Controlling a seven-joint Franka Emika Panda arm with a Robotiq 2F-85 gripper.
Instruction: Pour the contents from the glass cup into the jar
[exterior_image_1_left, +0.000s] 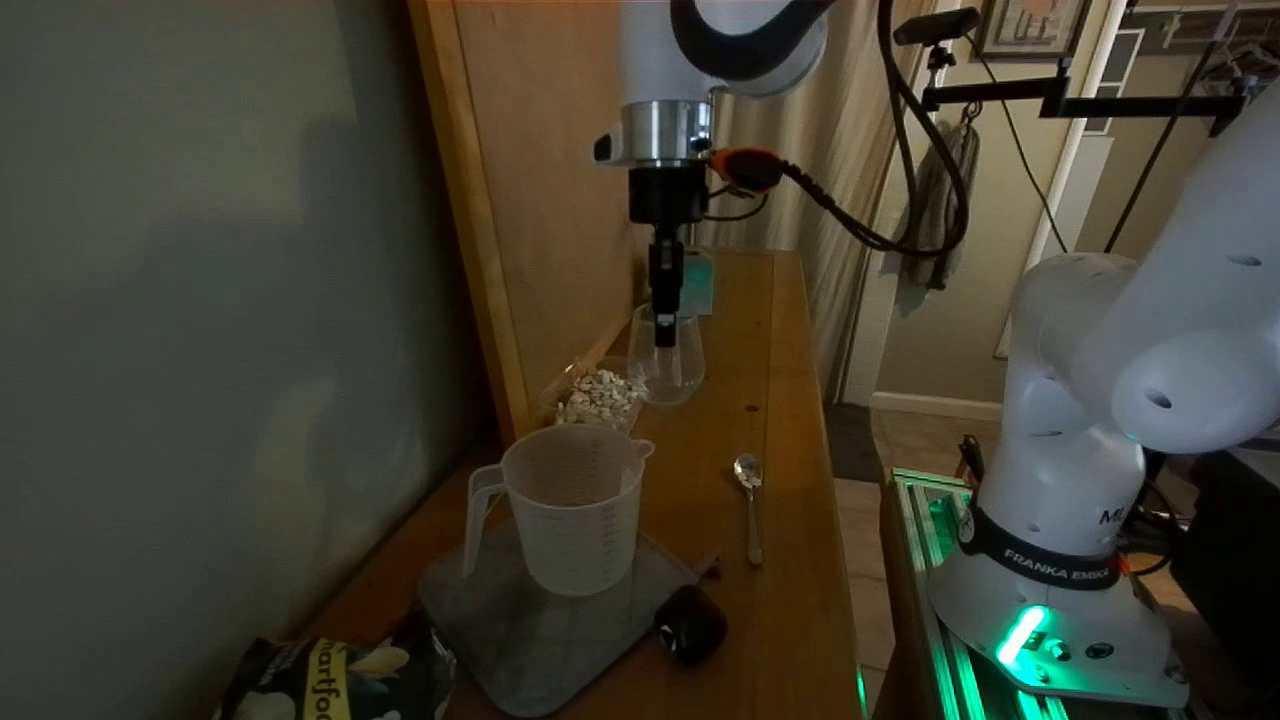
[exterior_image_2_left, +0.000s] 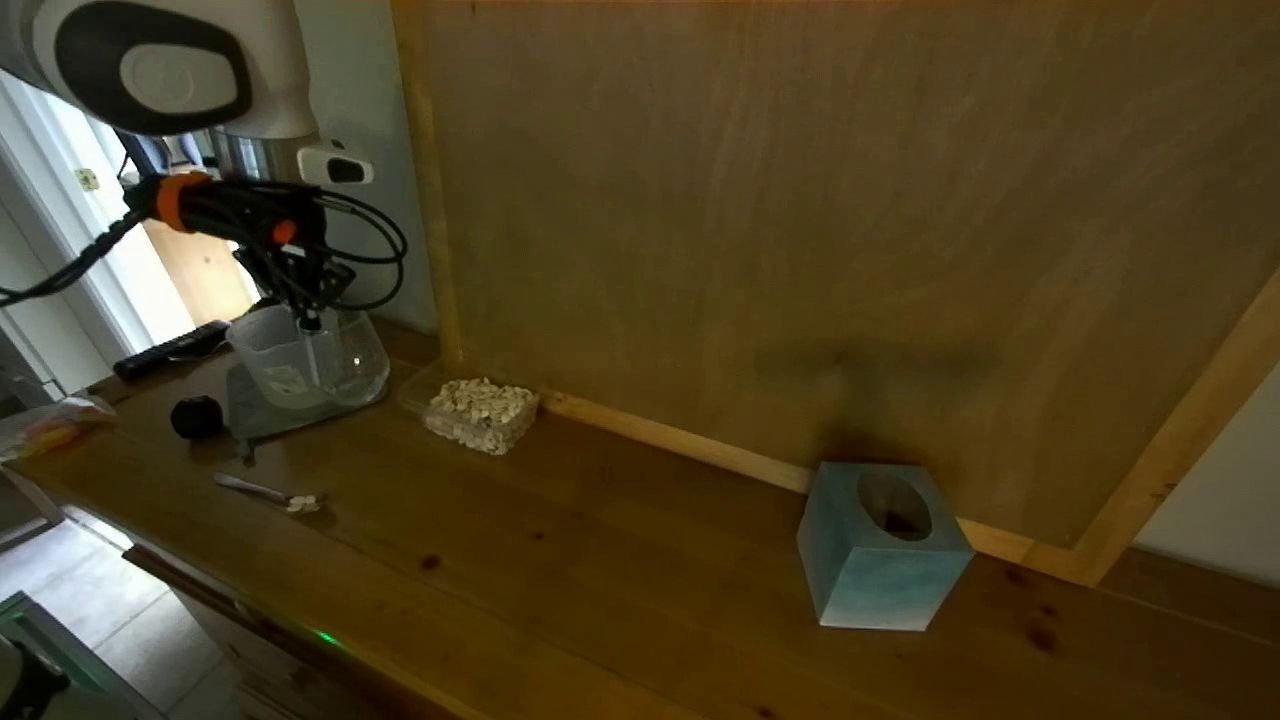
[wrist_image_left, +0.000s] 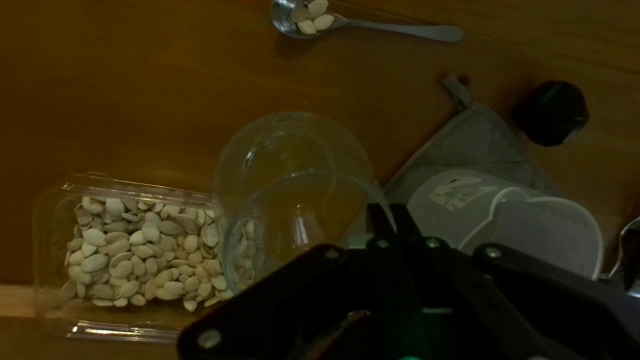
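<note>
The glass cup (exterior_image_1_left: 670, 376) is in your grip, roughly upright and raised over the long wooden table (exterior_image_1_left: 795, 500). Along that table's back you have a wooden panel (exterior_image_2_left: 750, 220), and your arm (exterior_image_1_left: 1050, 430) reaches across from its green-lit base. On the table lies a grey cloth pad (exterior_image_1_left: 520, 640) with a loop at one corner, and the jar (exterior_image_1_left: 585, 545), a translucent handled pitcher, stands upright on it. Your gripper (wrist_image_left: 391, 215) points down, its two fingers (exterior_image_1_left: 665, 285) pinching the cup's wall near the rim. Close to the panel, well apart from the jar, sits a pale blue box (exterior_image_2_left: 885, 575) with an oval hole in its top. A clear tub (wrist_image_left: 115, 330) is also by the panel; in your wrist view the cup overlaps its edge, on the jar's side. A spoon (wrist_image_left: 400, 31) lies nearer the table's front edge. Pale seeds (wrist_image_left: 150, 250) lie heaped in the tub, and a few rest in the spoon's bowl.
</note>
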